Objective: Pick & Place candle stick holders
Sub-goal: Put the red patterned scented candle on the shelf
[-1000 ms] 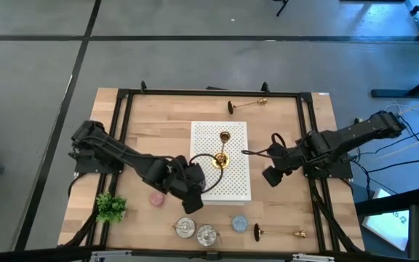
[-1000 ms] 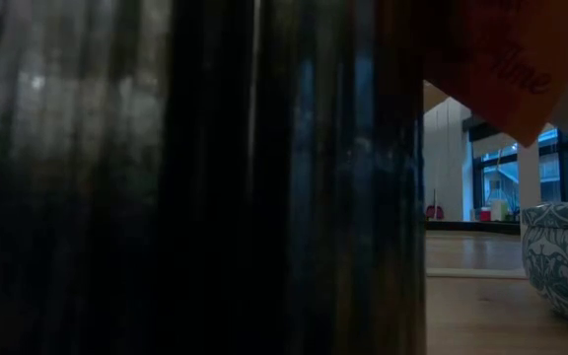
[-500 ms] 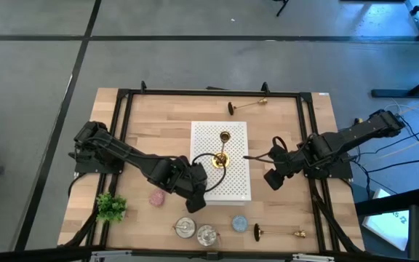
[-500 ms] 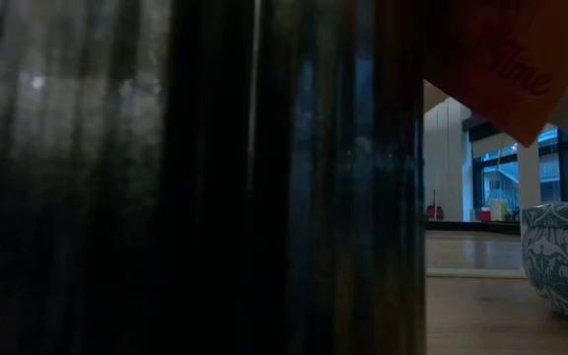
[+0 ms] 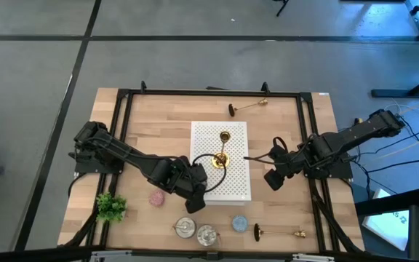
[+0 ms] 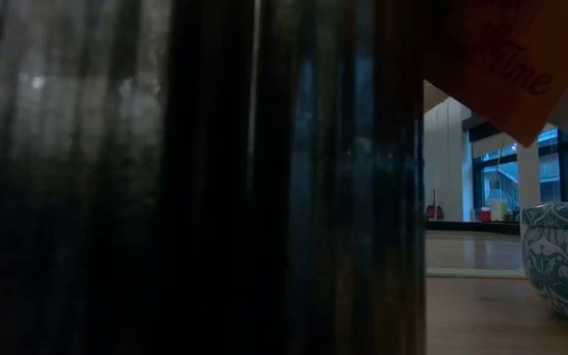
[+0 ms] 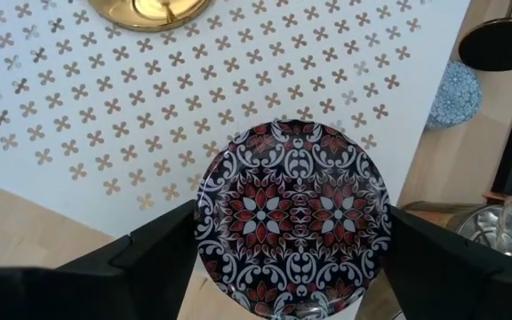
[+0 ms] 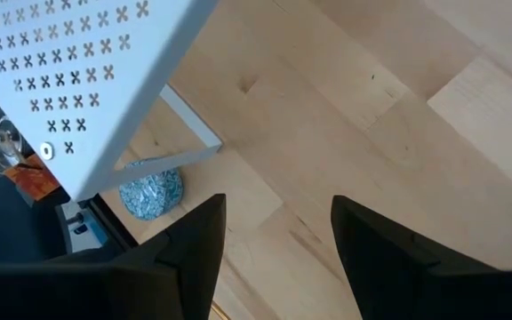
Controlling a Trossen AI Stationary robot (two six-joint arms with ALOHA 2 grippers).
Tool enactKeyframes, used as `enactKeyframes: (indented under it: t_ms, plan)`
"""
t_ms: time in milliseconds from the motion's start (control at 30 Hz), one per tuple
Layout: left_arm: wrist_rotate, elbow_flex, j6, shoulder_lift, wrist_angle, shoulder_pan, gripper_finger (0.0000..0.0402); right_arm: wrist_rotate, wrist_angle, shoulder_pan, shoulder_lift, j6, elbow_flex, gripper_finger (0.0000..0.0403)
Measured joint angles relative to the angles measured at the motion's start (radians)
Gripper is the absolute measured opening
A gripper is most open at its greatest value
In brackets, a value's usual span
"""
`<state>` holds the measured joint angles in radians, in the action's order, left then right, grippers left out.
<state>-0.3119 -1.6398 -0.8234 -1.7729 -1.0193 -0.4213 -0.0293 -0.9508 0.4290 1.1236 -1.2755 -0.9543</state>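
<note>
Hardly anything is changed from a half-second ago: the left gripper (image 5: 193, 196) is kept clamped on a patterned disc (image 7: 292, 218) at the white board's (image 5: 236, 185) lower left, and the right gripper (image 5: 270, 177) is held spread and empty at centre right, so no progress is judged made. The near candle holder (image 5: 278, 233) is laid flat at lower right, axis left-right, base leftward. The middle candle holder (image 5: 220, 161) is stood upright mid-board. The far candle holder (image 5: 246, 105) is laid likewise at upper centre.

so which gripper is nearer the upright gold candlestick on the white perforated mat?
Left. The left gripper is just beside the upright candlestick, over the mat. The right gripper sits off the mat's opposite edge.

Partial word "ime" on a red-orange card (image 6: 506, 59)
</note>
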Motion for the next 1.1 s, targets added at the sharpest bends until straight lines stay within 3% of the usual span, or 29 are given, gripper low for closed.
enactKeyframes:
  t_ms: [700, 1100]
  plan:
    - [-0.018, -0.037, 0.065, -0.013, 0.061, 0.020, 0.0313, -0.004, -0.002, 0.000, 0.000, 0.001, 0.000, 0.0209]
    - [0.034, -0.037, 0.053, -0.014, 0.081, 0.033, 0.0327, -0.005, -0.002, 0.000, 0.000, 0.005, 0.000, 0.0209]
